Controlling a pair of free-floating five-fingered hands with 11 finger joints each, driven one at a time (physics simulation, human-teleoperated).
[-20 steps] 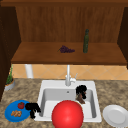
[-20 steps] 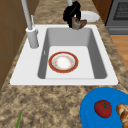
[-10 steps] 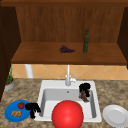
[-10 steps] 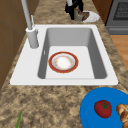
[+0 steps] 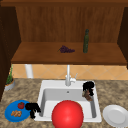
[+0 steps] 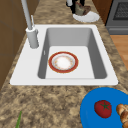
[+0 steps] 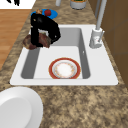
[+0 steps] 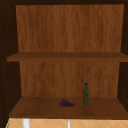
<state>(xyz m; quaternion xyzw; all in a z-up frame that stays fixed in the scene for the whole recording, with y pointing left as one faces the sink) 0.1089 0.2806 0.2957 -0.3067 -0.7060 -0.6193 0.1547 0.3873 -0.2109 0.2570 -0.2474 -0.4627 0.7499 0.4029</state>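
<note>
You are looking at a home kitchen. A white rectangular sink [image 5: 45, 93] with a tall grey faucet [image 5: 67, 76] sits in a speckled brown granite countertop [image 6: 50, 105]. Above it you see open wooden shelves [image 8: 67, 107] holding a dark green glass bottle [image 8: 86, 95], and a grey oven front [image 6: 119, 15] stands beside the counter.

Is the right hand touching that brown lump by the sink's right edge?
Touching. In the right side view the right hand curls its fingers round the brown lump, with no gap.
</note>
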